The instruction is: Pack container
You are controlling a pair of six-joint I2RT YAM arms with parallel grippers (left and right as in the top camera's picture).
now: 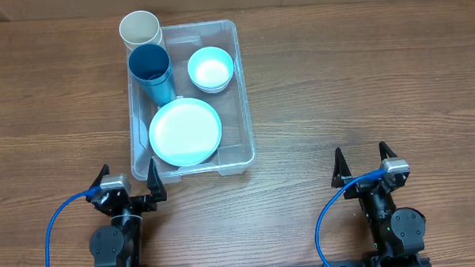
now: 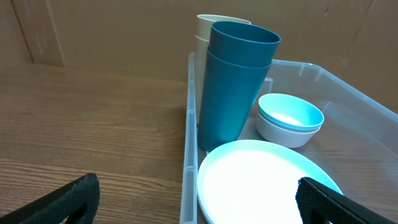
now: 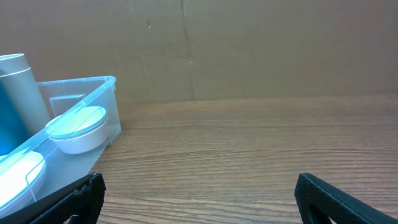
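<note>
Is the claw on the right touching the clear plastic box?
Apart. The overhead view shows a wide stretch of bare table between the right gripper and the container. The gripper is open and holds nothing.

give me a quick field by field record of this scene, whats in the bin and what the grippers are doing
container: clear bin on wooden table
inside: teal cups stacked, cream cups behind them, stacked bowls, light blue plate at near end
left gripper: open, empty, close to the container's near edge
right gripper: open, empty, away from the container
</note>
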